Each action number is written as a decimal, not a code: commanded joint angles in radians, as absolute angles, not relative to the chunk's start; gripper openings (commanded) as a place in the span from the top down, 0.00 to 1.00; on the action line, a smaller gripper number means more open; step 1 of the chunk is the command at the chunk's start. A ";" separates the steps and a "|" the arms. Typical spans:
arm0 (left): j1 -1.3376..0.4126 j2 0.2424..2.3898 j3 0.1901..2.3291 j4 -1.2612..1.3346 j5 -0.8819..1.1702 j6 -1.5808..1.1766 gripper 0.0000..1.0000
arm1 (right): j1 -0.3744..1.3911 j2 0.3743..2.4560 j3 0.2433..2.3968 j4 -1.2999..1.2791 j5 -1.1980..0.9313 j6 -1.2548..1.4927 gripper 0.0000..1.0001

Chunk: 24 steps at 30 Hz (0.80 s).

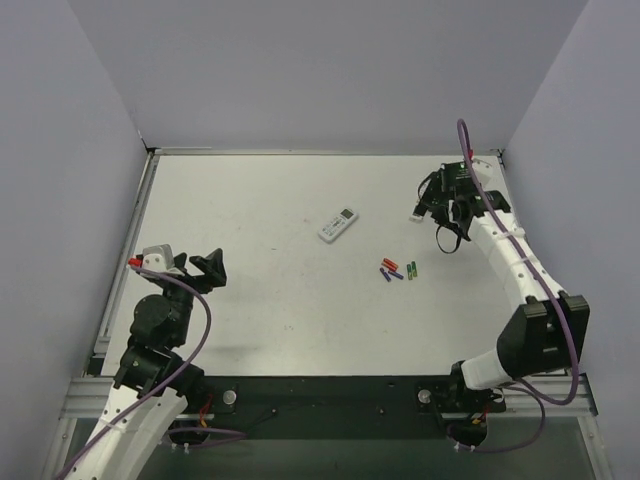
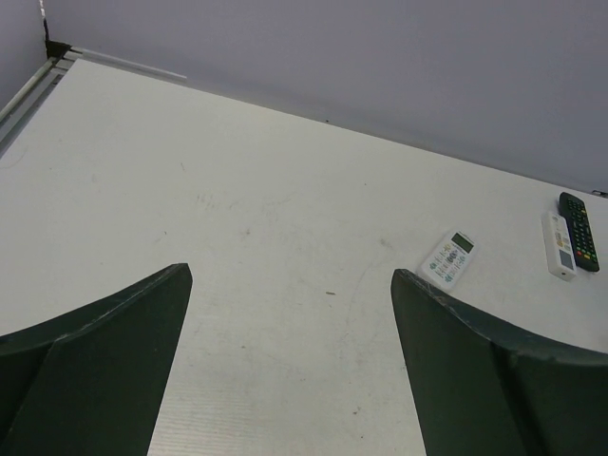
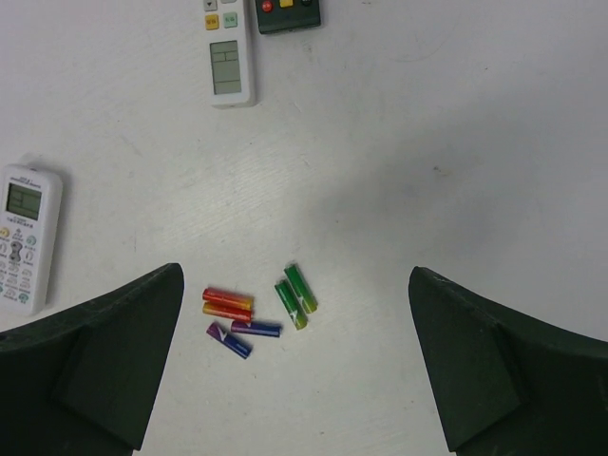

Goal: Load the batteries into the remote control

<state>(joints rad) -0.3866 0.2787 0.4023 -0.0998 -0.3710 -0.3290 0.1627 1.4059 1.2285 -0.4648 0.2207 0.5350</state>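
Note:
Two green batteries (image 3: 295, 294) lie side by side on the table; in the top view they (image 1: 412, 271) sit right of centre. The slim white remote control (image 3: 229, 55) with a grey patch lies beyond them; only its end (image 1: 418, 215) shows in the top view, beside my right gripper. It also shows far off in the left wrist view (image 2: 559, 245). My right gripper (image 3: 294, 274) is open and empty, hovering above the batteries. My left gripper (image 2: 291, 274) is open and empty over bare table at the left (image 1: 212, 268).
Two red cells (image 3: 228, 302) and two blue/purple cells (image 3: 242, 334) lie just left of the green ones. A wider white remote with a display (image 1: 338, 225) lies at the table's centre. A black remote (image 3: 285, 11) lies beside the slim one. Grey walls enclose the table.

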 commanded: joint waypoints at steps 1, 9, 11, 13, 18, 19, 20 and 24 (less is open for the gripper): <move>-0.399 0.256 0.414 -0.080 -0.396 -0.327 0.03 | 0.149 1.570 1.334 -0.508 0.212 0.580 0.00; -0.399 0.321 0.457 -0.149 -0.400 -0.342 0.03 | 0.130 1.877 1.531 -0.505 0.169 0.578 0.08; -0.399 0.334 0.457 -0.146 -0.394 -0.336 0.03 | 0.127 1.948 1.569 -0.500 0.163 0.580 0.12; -0.399 0.345 0.459 -0.146 -0.388 -0.331 0.03 | 0.124 2.014 1.620 -0.492 0.155 0.580 0.14; -0.399 0.360 0.460 -0.153 -0.393 -0.330 0.03 | 0.118 2.111 1.693 -0.489 0.135 0.592 0.24; -0.399 0.368 0.462 -0.155 -0.391 -0.330 0.03 | 0.117 2.137 1.712 -0.489 0.135 0.594 0.26; -0.399 0.370 0.462 -0.155 -0.393 -0.330 0.03 | 0.115 2.149 1.720 -0.489 0.135 0.592 0.28; -0.399 0.382 0.465 -0.149 -0.385 -0.331 0.03 | 0.112 2.203 1.759 -0.491 0.129 0.588 0.35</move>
